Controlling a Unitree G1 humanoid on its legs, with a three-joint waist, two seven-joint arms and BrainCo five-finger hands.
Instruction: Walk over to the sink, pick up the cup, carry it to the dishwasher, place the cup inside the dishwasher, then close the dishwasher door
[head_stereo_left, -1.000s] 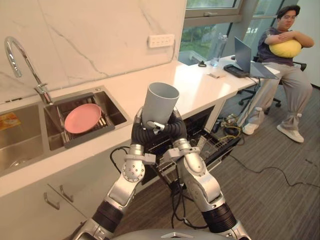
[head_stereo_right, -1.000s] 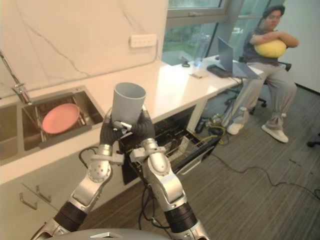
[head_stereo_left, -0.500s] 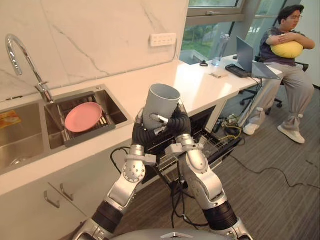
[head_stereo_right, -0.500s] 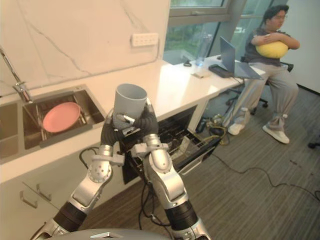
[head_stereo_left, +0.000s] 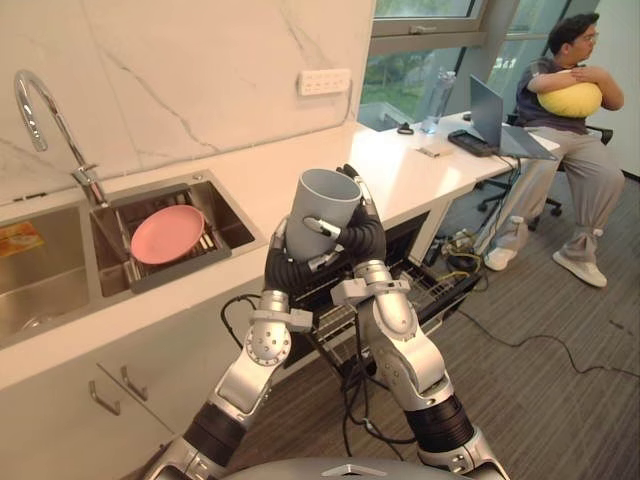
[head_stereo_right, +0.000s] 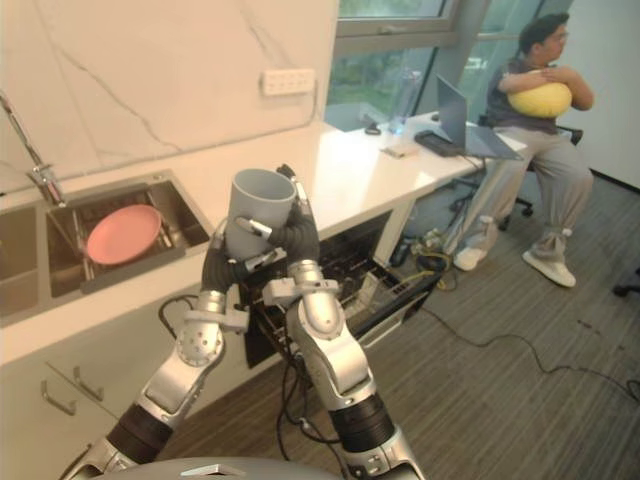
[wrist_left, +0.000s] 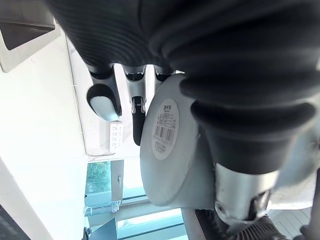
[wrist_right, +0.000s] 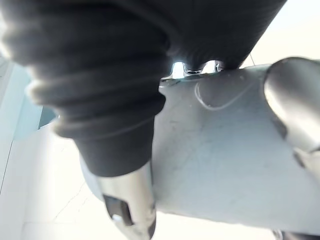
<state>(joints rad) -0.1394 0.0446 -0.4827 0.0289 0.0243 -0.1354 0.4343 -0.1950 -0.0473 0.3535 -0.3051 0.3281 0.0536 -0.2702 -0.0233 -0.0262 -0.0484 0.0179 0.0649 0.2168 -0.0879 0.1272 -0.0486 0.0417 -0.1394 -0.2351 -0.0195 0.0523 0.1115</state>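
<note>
Sink (head_stereo_left: 40, 290) w/ pink plate (head_stereo_left: 167, 233) far left. Cup (head_stereo_left: 322, 205) is mid-frame, mouth up, slightly tilted, clasped in left hand (head_stereo_left: 287, 267), w/ fingers wrapped round its wall, right hand open beside it, in front of the open dishwasher (head_stereo_left: 435, 285). Step = carry to rack, imo: keep left grip even, lower slow so cup clears the counter (head_stereo_left: 400, 170) edge; person (head_stereo_left: 565, 130) sits far right, well apart.
</note>
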